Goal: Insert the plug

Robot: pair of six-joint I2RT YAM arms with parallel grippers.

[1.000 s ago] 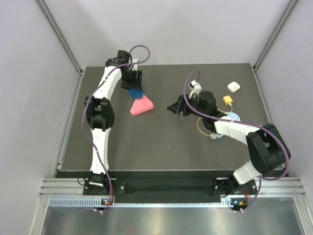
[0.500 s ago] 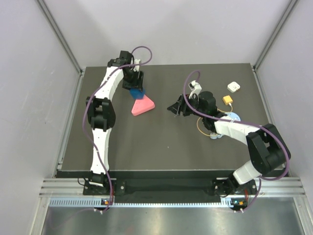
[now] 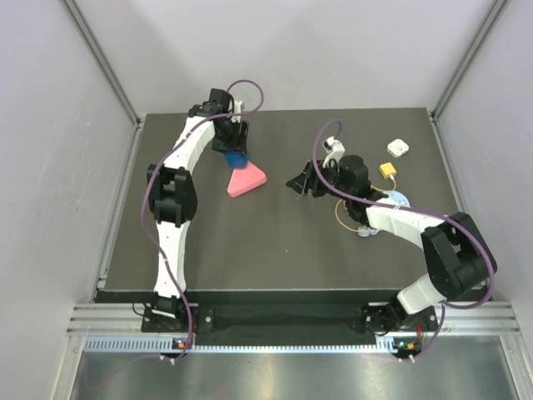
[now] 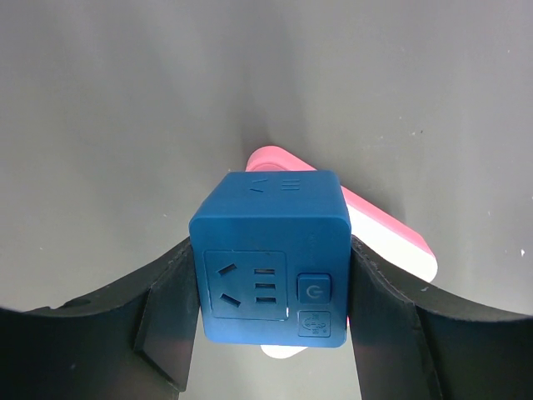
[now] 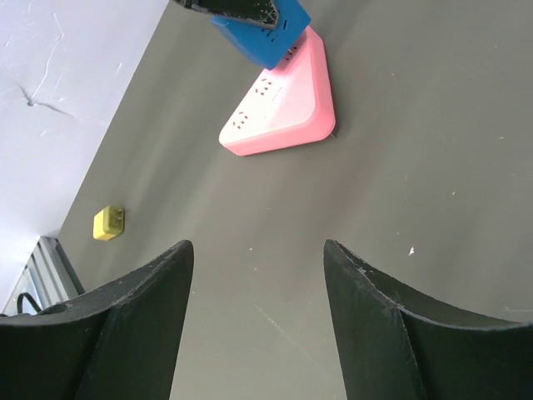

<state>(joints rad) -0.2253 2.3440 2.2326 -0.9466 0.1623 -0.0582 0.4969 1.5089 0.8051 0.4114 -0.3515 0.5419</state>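
The yellow plug (image 3: 387, 170) lies at the right back of the table, and its thin yellow-orange wire (image 3: 341, 215) loops under my right arm. My right gripper (image 3: 298, 183) is open and empty at mid-table, pointing left, away from the plug; the right wrist view shows the gripper (image 5: 258, 321) over bare table. My left gripper (image 3: 236, 142) is shut on a blue cube socket (image 3: 237, 157) at the back left. In the left wrist view the gripper (image 4: 268, 329) holds the cube (image 4: 271, 258) between both fingers, just above a pink triangular power strip (image 4: 391, 242).
The pink power strip (image 3: 246, 181) lies just right of the cube, also in the right wrist view (image 5: 283, 108). A white square block (image 3: 398, 148) and a light-blue disc (image 3: 400, 198) lie near the plug. A small yellow block (image 5: 108, 222) sits near the table's left edge.
My left gripper has moved a little to the right with the blue cube. The pink power strip has shifted slightly right. My right arm has barely moved.
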